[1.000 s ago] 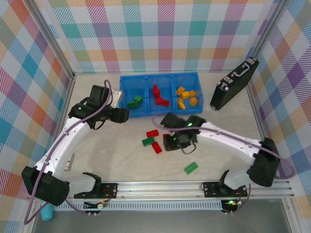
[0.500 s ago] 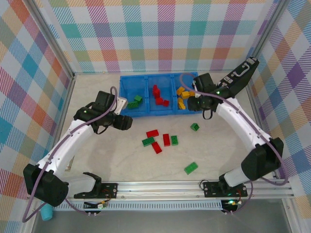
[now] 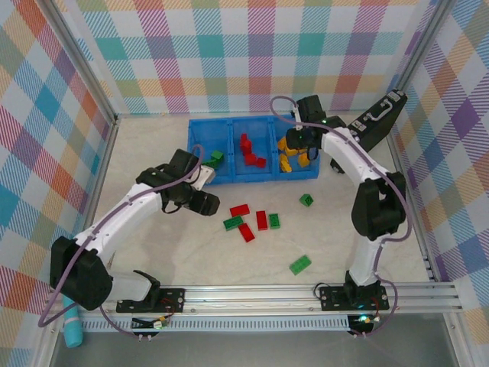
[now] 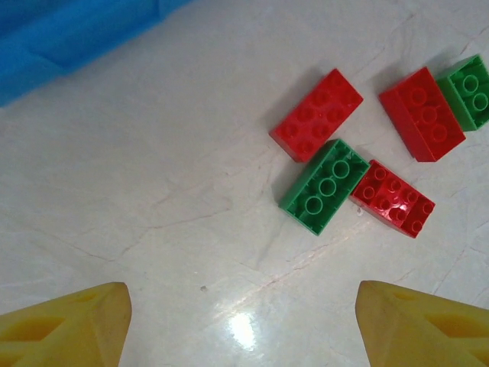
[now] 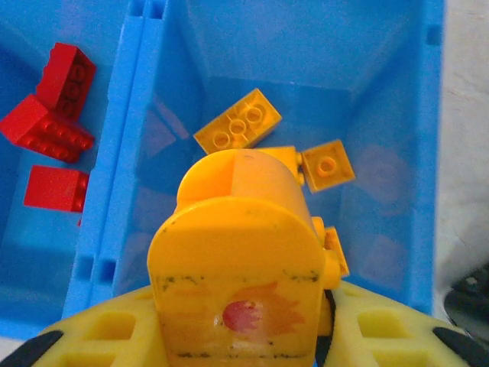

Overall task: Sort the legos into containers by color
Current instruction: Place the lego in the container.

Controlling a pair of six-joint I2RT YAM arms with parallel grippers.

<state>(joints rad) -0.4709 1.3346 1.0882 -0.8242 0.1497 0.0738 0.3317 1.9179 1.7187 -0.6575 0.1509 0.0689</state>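
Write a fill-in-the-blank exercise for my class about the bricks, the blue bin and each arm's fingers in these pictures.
1. The middle compartment of the blue bin holds only ___ bricks.
2. The right fingers grip a ___ brick over the right compartment.
3. The left fingers are ___, not shut, with nothing between them.
4. The loose bricks on the table are red or ___.

Missing words: red; yellow; open; green.

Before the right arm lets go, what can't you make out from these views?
- Right wrist: the held yellow-orange piece hides bricks under it in the right compartment; count unclear.
- Top: the right gripper covers part of that compartment.
- Top: the left arm hides the left compartment's near-left corner.
- Left wrist: one green brick is cut off by the right edge.
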